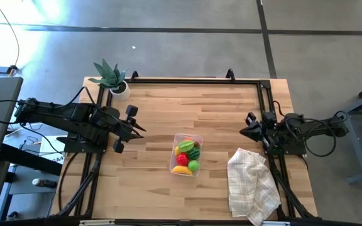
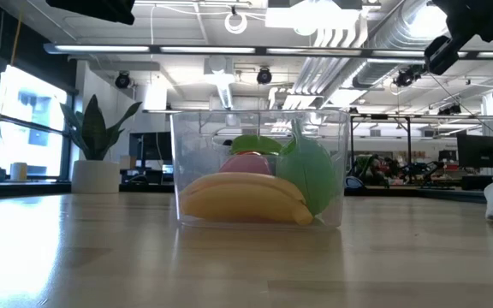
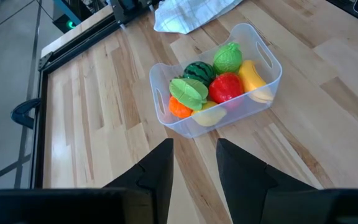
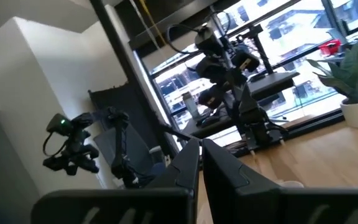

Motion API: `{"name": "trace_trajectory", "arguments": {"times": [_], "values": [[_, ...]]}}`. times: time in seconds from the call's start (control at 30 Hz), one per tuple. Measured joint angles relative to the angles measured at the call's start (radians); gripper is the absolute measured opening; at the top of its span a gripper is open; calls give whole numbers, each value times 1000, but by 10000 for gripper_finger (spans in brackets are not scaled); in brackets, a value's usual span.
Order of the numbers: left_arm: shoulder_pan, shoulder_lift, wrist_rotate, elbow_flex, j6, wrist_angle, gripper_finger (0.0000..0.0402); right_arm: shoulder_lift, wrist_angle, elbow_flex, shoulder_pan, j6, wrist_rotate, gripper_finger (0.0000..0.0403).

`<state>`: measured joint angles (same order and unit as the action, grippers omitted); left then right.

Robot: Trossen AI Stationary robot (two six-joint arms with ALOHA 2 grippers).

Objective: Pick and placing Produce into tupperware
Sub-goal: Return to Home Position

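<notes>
clear tub (image 3: 241, 114) sits mid-table, packed with produce (image 3: 225, 87) (banana (image 3: 252, 78) along one wall). left gripper (image 3: 194, 144) hangs near it, spread and empty; right gripper (image 4: 201, 145), well apart, is nearly pressed together.

Clear rounded-corner tupperware (image 3: 229, 119) sitting upright mid-surface (image 1: 156, 113), toy produce (image 1: 187, 156) lying packed inside, yellow banana (image 3: 252, 78) resting along one short end wall, striped green watermelon (image 3: 199, 71), red fruit (image 3: 226, 87), round green fruit (image 3: 227, 58), flat green piece (image 3: 189, 92) overlapping an orange one (image 3: 179, 108)
</notes>
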<state>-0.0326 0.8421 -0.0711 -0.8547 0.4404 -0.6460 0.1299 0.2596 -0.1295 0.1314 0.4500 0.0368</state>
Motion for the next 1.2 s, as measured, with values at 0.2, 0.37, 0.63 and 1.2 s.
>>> {"name": "trace_trajectory", "arguments": {"times": [0.2, 0.37, 0.63, 1.2], "values": [[0, 0, 0, 0, 0, 0, 111, 0, -22, 1, 0, -29, 13, 12], [0, 0, 0, 0, 0, 0, 111, 1, 61, 83, 0, -5, 13, 12], [0, 0, 0, 0, 0, 0, 111, 1, 117, 113, 0, -57, 6, 3], [0, 0, 0, 0, 0, 0, 111, 3, -265, 113, -1, -115, -46, 2]]}}
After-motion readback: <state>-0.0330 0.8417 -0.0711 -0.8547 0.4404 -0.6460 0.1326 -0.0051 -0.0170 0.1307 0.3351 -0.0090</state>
